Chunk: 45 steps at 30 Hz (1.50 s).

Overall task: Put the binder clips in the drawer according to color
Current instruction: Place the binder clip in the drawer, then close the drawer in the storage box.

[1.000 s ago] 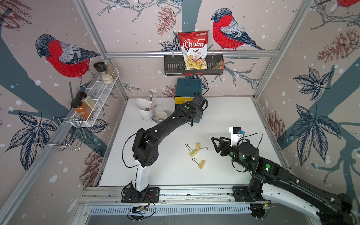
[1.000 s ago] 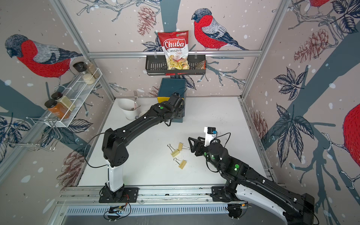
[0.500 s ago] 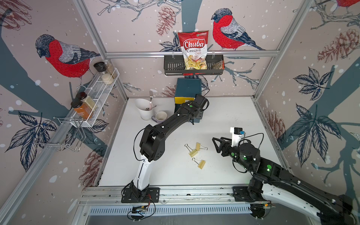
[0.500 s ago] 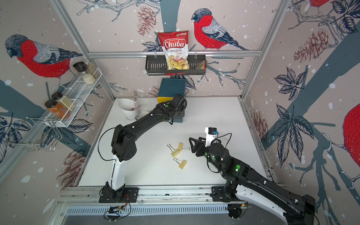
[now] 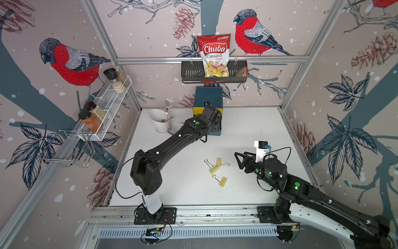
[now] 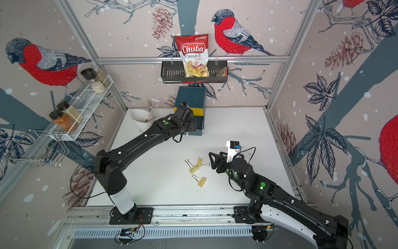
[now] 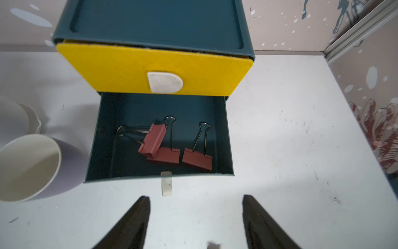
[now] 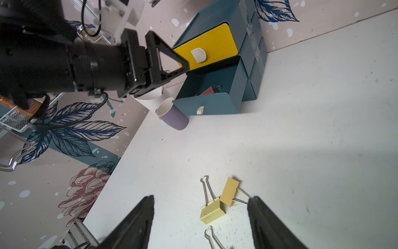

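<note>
The left gripper (image 7: 196, 215) hangs wide open and empty before the drawer (image 7: 150, 21), whose pulled-out middle level holds three pink clips (image 7: 197, 158). The right gripper (image 8: 200, 199), also open and empty, hovers by three yellow clips (image 5: 213, 169) on the table (image 5: 258, 120), touching none of them.

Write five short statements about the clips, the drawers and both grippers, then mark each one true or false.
1. Three yellow binder clips lie on the table. True.
2. The open drawer holds blue clips. False: it holds three pink clips.
3. The left gripper grips a clip. False: its fingers stand apart with nothing between them, in front of the open drawer.
4. The right gripper is open, close to the yellow binder clips. True.
5. A purple mug stands beside the open drawer. True.
</note>
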### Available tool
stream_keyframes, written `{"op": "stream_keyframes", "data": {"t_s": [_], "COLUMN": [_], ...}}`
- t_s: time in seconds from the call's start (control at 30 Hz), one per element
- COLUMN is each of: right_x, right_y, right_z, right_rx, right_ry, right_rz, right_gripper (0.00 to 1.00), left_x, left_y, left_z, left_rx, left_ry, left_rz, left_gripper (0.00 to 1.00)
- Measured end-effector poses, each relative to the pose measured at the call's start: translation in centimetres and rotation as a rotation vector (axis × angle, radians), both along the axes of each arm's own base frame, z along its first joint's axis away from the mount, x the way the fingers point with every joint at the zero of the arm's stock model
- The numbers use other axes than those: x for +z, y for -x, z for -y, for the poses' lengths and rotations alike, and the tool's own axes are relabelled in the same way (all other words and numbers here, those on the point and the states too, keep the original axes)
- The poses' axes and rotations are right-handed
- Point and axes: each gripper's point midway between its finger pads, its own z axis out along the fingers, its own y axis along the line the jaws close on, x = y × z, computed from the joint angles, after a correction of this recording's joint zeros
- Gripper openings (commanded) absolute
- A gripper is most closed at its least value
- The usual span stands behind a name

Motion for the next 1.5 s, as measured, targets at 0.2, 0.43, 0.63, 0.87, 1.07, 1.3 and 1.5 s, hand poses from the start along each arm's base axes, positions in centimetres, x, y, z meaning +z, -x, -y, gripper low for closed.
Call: {"op": "stream_keyframes", "data": {"t_s": [0.2, 0.43, 0.63, 0.87, 1.07, 1.3, 1.5], "right_x": [-0.7, -1.0, -0.9, -0.9, -0.9, -0.9, -0.9], "right_y": [0.0, 0.0, 0.0, 0.0, 0.0, 0.0, 0.1], "right_z": [0.0, -0.3, -0.3, -0.3, -0.3, -0.3, -0.2], "right_rx": [0.002, 0.010, 0.011, 0.011, 0.011, 0.011, 0.010], "right_ry": [0.009, 0.014, 0.010, 0.010, 0.010, 0.010, 0.009], "right_rz": [-0.009, -0.015, -0.014, -0.014, -0.014, -0.015, -0.017], "right_gripper": [0.74, 0.74, 0.73, 0.74, 0.74, 0.74, 0.73], "left_x": [-6.6, -10.2, -10.1, -9.9, -9.7, -9.5, -10.6], "left_y": [4.3, 4.6, 1.3, -3.1, -5.5, -7.8, -9.5], "left_z": [-2.1, -4.7, -3.7, -3.5, -3.3, -2.2, -2.3], "left_rx": [0.052, 0.178, 0.194, 0.222, 0.229, 0.230, 0.268], "left_ry": [0.100, 0.299, 0.434, 0.497, 0.521, 0.576, 0.627], "left_rz": [-0.120, -0.154, -0.147, -0.136, -0.132, -0.114, -0.121], "left_gripper": [0.43, 0.45, 0.42, 0.35, 0.32, 0.27, 0.25]}}
